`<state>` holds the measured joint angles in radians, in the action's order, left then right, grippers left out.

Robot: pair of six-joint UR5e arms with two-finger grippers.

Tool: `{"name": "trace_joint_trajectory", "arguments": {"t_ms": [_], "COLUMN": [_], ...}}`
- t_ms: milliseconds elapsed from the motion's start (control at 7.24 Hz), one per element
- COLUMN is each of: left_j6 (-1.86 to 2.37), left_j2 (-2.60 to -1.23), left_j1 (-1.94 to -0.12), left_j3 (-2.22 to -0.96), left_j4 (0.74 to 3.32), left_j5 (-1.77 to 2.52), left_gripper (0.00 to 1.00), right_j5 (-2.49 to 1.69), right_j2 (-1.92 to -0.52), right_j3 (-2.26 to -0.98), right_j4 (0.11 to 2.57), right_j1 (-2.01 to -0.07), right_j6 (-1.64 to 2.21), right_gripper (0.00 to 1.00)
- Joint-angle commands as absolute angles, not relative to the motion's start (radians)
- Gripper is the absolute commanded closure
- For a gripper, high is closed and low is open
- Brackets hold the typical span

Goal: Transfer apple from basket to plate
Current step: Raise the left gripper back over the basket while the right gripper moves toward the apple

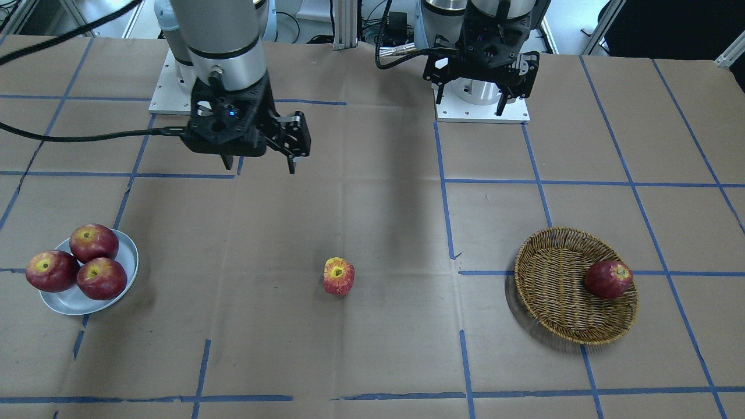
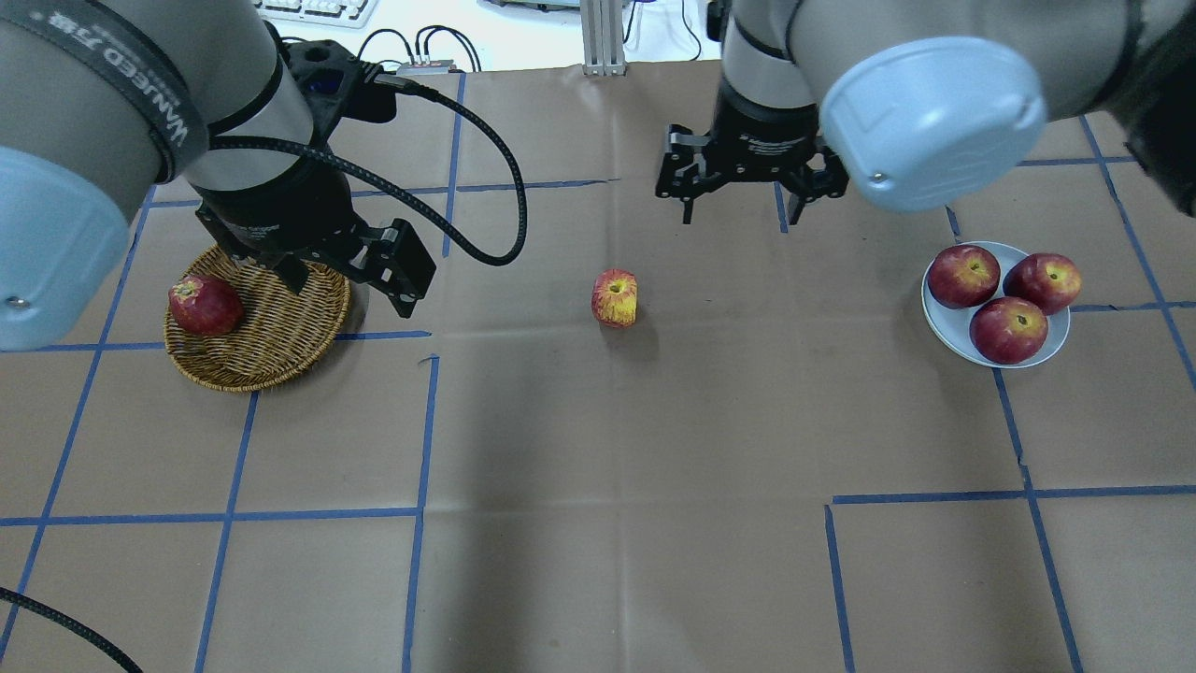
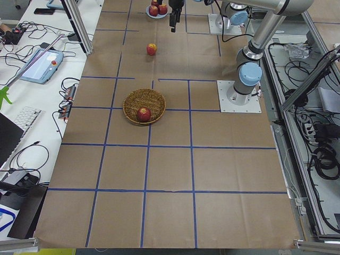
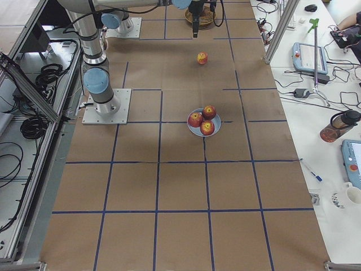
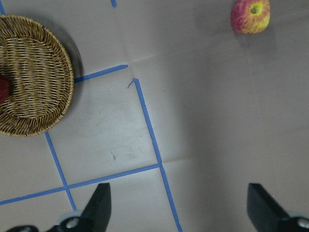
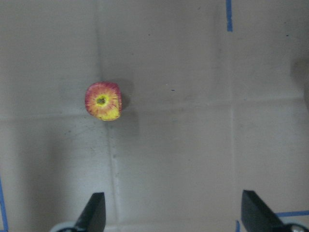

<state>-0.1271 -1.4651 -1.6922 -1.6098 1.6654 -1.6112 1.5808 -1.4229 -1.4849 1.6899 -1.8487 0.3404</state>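
One ribbed apple [image 1: 339,276], round wicker basket [image 1: 547,279]

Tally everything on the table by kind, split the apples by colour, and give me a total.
Wicker basket: 1
Grey-white plate: 1
Dark red apples: 4
Streaked red-yellow apple: 1
Total: 7
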Motion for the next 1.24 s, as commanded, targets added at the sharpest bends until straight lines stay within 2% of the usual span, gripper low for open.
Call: {"name": "trace_joint_trajectory", "arguments": {"t_ms": [0,691,1106], "left_j6": [-0.126,-0.129,-0.127], "left_j2": [-1.466,-1.46,-1.46], "left_j1": [-1.658,-1.657,-1.658], "left_j3": [-1.611,-1.611,-1.612], "left_j4": [1.674,1.677,1.678], "left_j5": [-1.585,-1.585,-1.585], "left_gripper": [0.01,0.01,0.01], "right_j5": [1.582,1.585,1.617], "right_j2": [-1.326,-1.154,-1.046], "right_j3": [-1.454,-1.463,-1.541], "right_j4": [1.797,1.931,2.147], "right_j1": [-1.952,-1.959,-1.957], "right_j6": [0.44,0.463,0.465], "right_gripper": [0.0,0.0,0.0]}}
